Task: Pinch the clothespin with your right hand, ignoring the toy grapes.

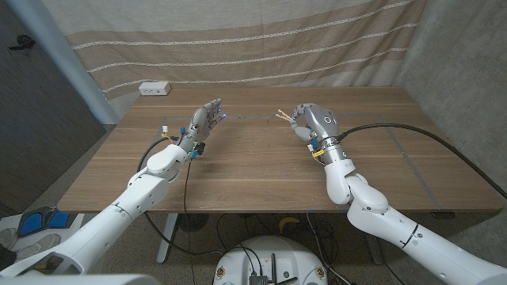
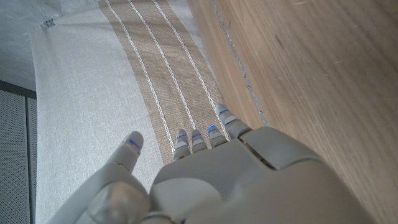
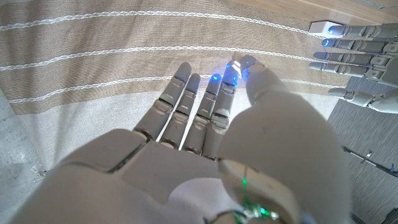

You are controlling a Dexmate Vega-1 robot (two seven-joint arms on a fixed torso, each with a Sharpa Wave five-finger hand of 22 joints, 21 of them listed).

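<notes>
Two hands are raised above the table [image 1: 261, 170], well apart from each other. Right hand [image 1: 310, 125]: fingers [image 1: 299, 125] curled in toward the thumb, pinching the clothespin [image 1: 283, 115], a pale wooden one whose two prongs stick out to the left of the fingertips, above the far middle of the table. In the right wrist view the right hand's [image 3: 205, 155] fingers [image 3: 186, 106] lie close together with the thumb pressed over against them; the clothespin itself is hidden there behind the hand. Left hand [image 1: 203, 123]: held up over the left far part of the table, fingers [image 1: 212, 111] straight and slightly apart, holding nothing. The left wrist view agrees: left hand [image 2: 217, 180] with fingers [image 2: 199, 137] extended side by side, thumb set apart, nothing between them. The same outstretched left hand [image 3: 357, 56] also shows at the edge of the right wrist view. Further out: a black cable [image 1: 428, 138] runs from the right wrist across the right side of the table and off its edge. A white power strip [image 1: 154, 89] lies at the far left corner of the table. A beige curtain [image 1: 238, 39] with white stripes hangs behind the table.
</notes>
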